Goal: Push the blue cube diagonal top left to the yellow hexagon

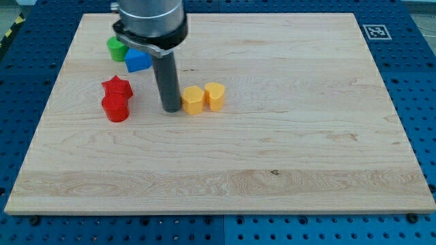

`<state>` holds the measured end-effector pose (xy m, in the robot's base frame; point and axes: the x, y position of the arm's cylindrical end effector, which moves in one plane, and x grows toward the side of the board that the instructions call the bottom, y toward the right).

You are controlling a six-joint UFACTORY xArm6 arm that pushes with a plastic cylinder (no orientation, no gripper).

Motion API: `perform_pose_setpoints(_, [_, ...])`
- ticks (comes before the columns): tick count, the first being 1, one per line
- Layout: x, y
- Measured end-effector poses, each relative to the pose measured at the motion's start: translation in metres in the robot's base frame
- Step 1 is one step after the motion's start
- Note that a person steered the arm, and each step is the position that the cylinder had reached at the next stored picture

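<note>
A blue block (pixel 137 60), shape hard to make out, sits near the view's top left, partly hidden by the arm. A yellow hexagon (pixel 193 100) sits mid-board, touching a yellow heart-shaped block (pixel 215 96) on its right. My tip (pixel 170 109) rests on the board just left of the yellow hexagon, very close to it, and below right of the blue block.
A green block (pixel 116 48) sits left of the blue one, touching it. A red star (pixel 116 87) and a red cylinder (pixel 116 107) sit at the view's left. The wooden board (pixel 272 150) lies on a blue perforated table.
</note>
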<state>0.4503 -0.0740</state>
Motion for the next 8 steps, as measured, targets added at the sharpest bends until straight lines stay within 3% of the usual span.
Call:
perform_pose_setpoints(2, [0.0,0.013])
perform_pose_setpoints(6, [-0.044,-0.018])
perform_pose_setpoints(8, [-0.044,-0.046])
